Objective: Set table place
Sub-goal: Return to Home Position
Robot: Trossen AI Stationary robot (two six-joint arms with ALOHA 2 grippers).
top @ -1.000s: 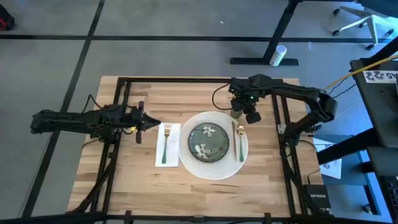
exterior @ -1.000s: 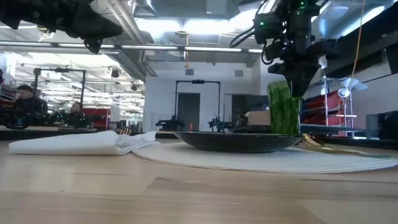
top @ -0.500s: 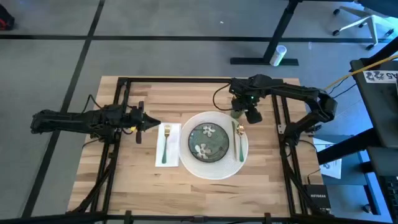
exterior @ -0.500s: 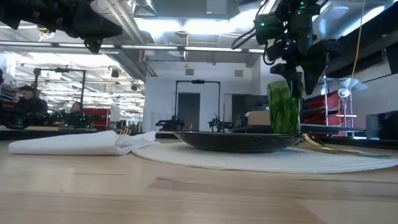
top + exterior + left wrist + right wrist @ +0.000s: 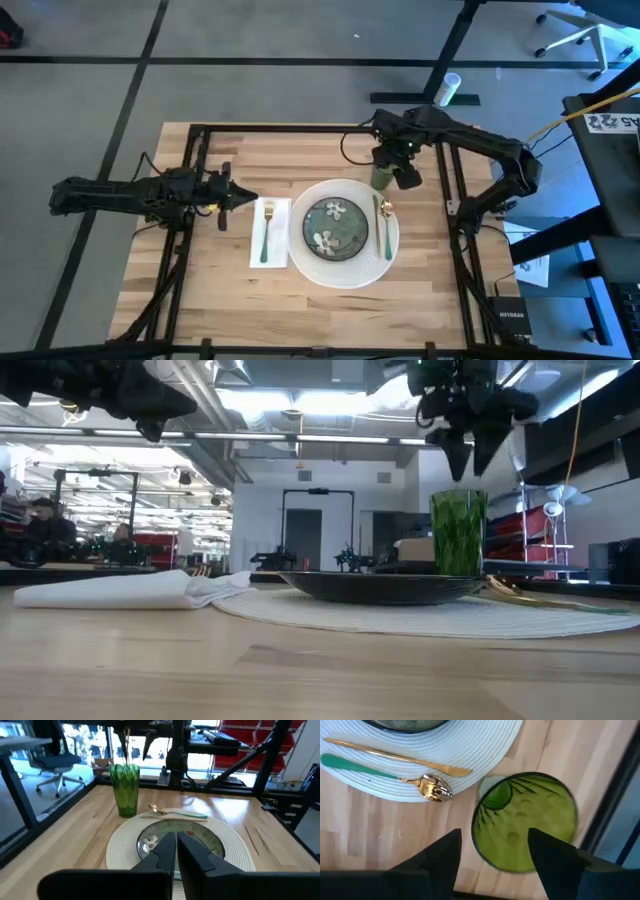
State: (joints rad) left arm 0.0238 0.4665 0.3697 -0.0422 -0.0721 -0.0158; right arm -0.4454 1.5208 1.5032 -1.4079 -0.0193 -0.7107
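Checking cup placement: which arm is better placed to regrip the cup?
Right. Its open gripper hangs straight above the cup; the left gripper sits shut beside the napkin, across the plate from it.

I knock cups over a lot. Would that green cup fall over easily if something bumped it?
Probably fairly easily: the cup is tall and narrow, standing upright on the table. It looks like glass, so likely breakable and slippery.
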